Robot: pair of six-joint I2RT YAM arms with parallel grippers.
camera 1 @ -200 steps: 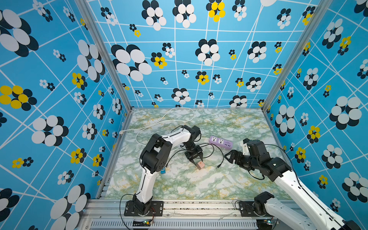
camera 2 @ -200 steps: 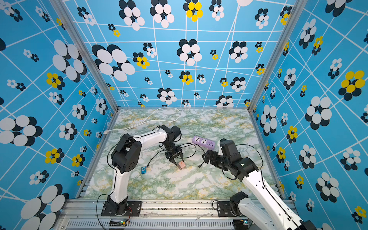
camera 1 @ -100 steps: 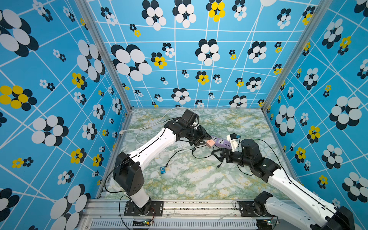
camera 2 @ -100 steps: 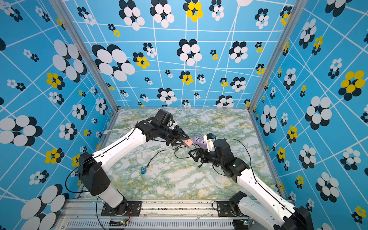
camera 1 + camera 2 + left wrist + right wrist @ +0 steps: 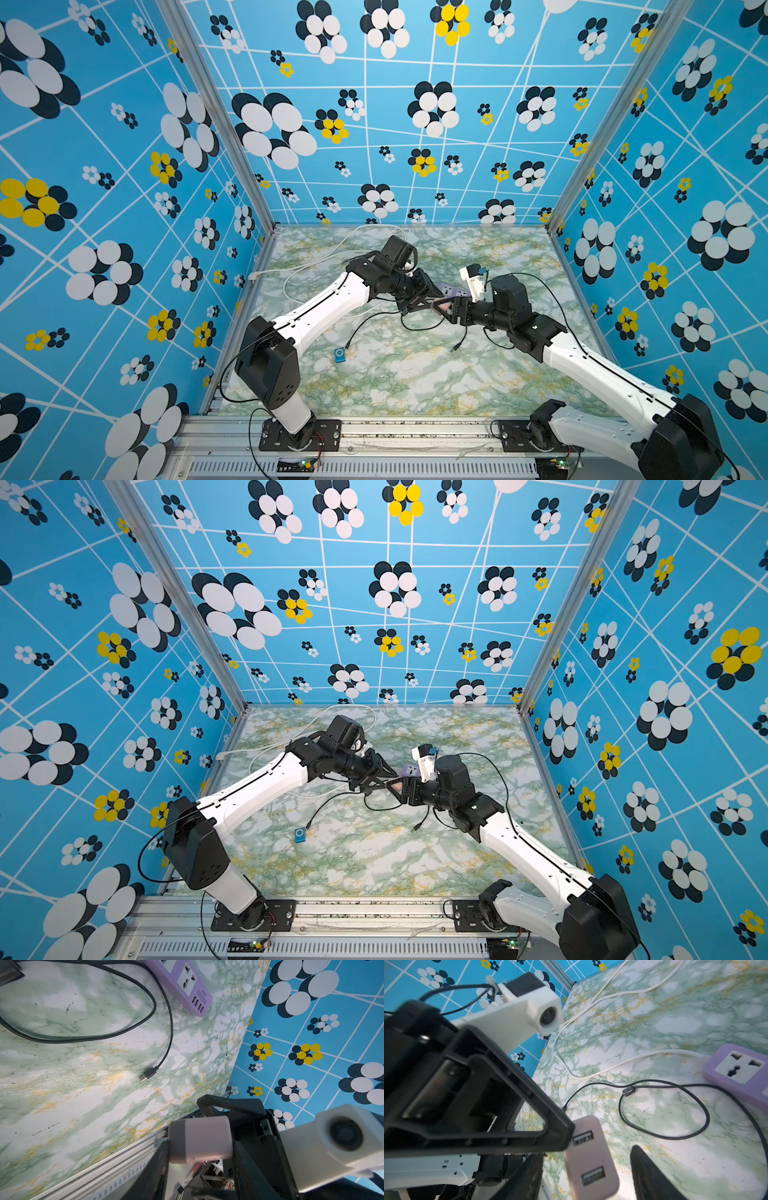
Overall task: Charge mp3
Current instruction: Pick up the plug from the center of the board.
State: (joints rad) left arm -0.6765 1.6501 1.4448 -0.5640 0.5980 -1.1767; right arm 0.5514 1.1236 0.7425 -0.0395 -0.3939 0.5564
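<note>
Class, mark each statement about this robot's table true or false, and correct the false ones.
1. The tiny flat blue mp3 player lies on the green marble table, held by neither hand. True.
2. The left hand grips the small pink cube charger. True.
3. The black cable's USB plug sits in the long lilac power strip. False: it lies loose on the table.
4. The right hand is clamped on the charger. False: its jaws stand open around it.

Mp3 point(image 5: 340, 354) on table point(image 5: 415, 382) front-left; cable point(image 5: 148, 1075) behind it; power strip point(image 5: 185, 982) further back, centre; charger point(image 5: 200, 1139) just before strip.
</note>
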